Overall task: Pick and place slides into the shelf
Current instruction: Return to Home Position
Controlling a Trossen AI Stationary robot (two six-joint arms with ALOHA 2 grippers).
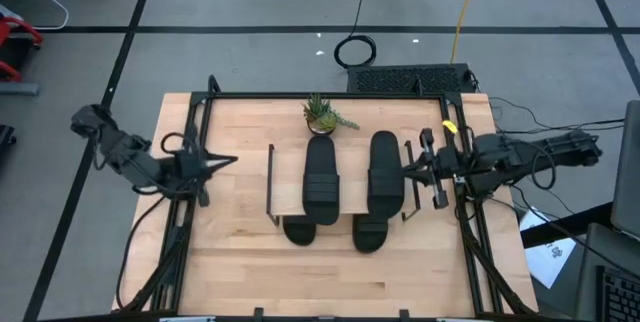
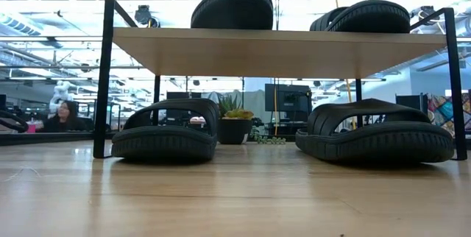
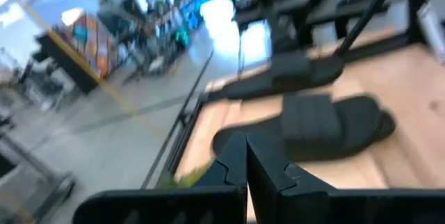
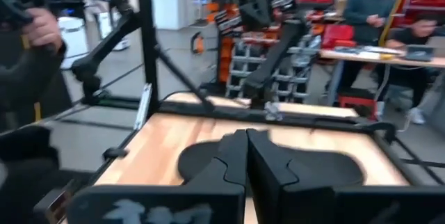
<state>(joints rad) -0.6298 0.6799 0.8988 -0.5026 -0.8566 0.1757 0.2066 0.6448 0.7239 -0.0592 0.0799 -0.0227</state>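
Observation:
The shelf point(image 2: 272, 51) stands mid-table on thin black end frames. Two black slides point(image 1: 321, 177) point(image 1: 383, 174) lie side by side on its light wood top board. Two more slides point(image 2: 165, 135) point(image 2: 379, 138) rest sole-down on the table under the board, their near ends point(image 1: 300, 230) point(image 1: 370, 234) sticking out in front. My left gripper point(image 1: 226, 161) is shut and empty, left of the shelf, pointing toward it; it also shows in the left wrist view point(image 3: 247, 165). My right gripper point(image 1: 405, 174) is shut and empty beside the shelf's right end frame; it also shows in the right wrist view point(image 4: 247, 161).
A small potted plant point(image 1: 322, 114) stands on the table behind the shelf. The table's black frame rails point(image 1: 190, 212) run along its left and right edges. Bare tabletop point(image 1: 330, 282) lies in front of the shelf. People sit in the room beyond point(image 4: 375, 8).

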